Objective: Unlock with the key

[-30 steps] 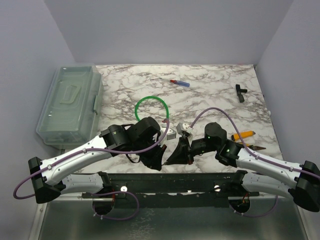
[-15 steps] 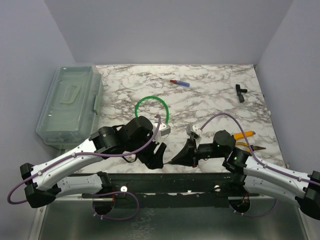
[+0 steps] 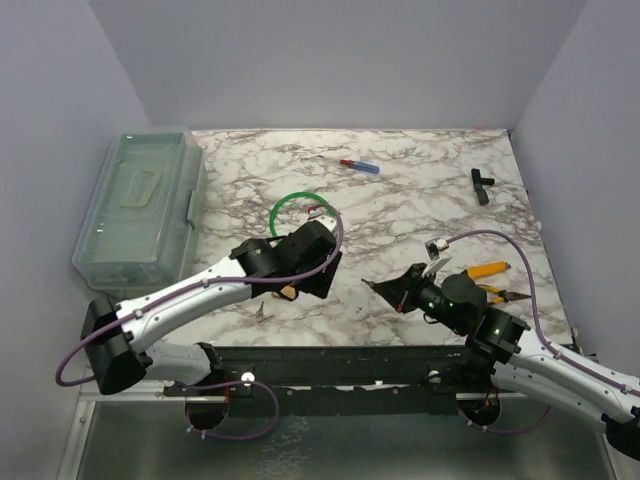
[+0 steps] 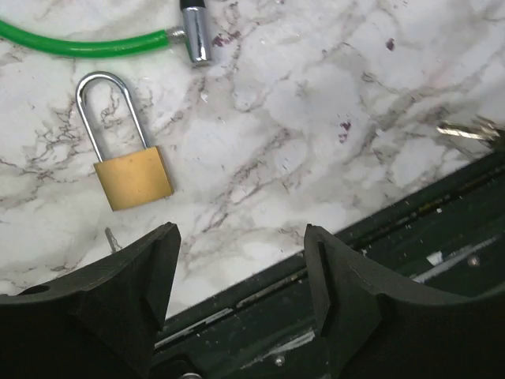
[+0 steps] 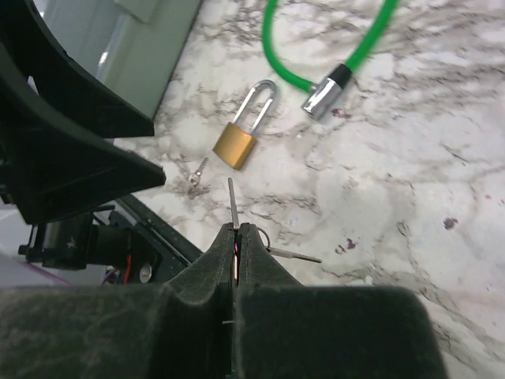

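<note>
Left gripper (image 4: 238, 233) now stands open above the brass padlock (image 4: 134, 179), released since the earlier frame. The padlock lies flat on the marble table (image 4: 316, 118) near the green cable lock (image 4: 79, 45). Right gripper (image 5: 237, 229) has withdrawn rightward, still clamped on the key (image 5: 232, 201).

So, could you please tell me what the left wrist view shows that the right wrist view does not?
Only the left wrist view looks out between the open jaws of the left gripper, which hold nothing. Only the right wrist view shows a corner of the plastic box. Both show the brass padlock lying on the marble table, near the metal end of the green cable.
</note>
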